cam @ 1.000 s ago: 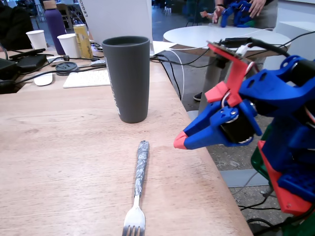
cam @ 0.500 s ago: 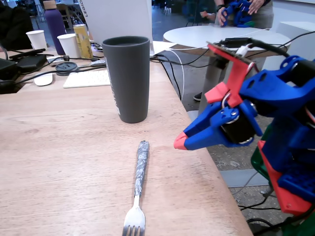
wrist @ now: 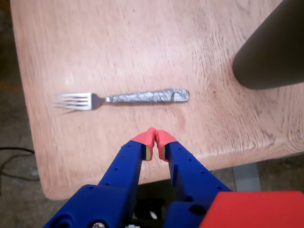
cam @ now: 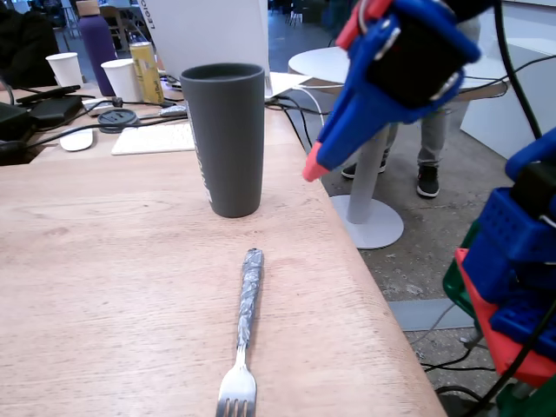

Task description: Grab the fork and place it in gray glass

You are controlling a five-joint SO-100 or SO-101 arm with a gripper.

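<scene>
The fork (cam: pixel 247 323) lies flat on the wooden table, marbled handle pointing toward the gray glass (cam: pixel 224 139), tines toward the near edge. In the wrist view the fork (wrist: pixel 137 98) lies crosswise, tines to the left, and the glass base (wrist: pixel 273 52) is at the upper right. My blue gripper (cam: pixel 310 168) with red fingertips hangs in the air right of the glass, above the table's right edge. In the wrist view the gripper (wrist: pixel 155 138) is shut and empty, hovering a little short of the fork's handle.
The wooden table (cam: pixel 104 287) ends at its right edge close to the fork. At the back stand two white paper cups (cam: pixel 65 68), a purple bottle (cam: pixel 95 42), a yellow can (cam: pixel 146 69), a keyboard (cam: pixel 152 137) and cables. A person's legs (cam: pixel 427 148) stand beyond the table.
</scene>
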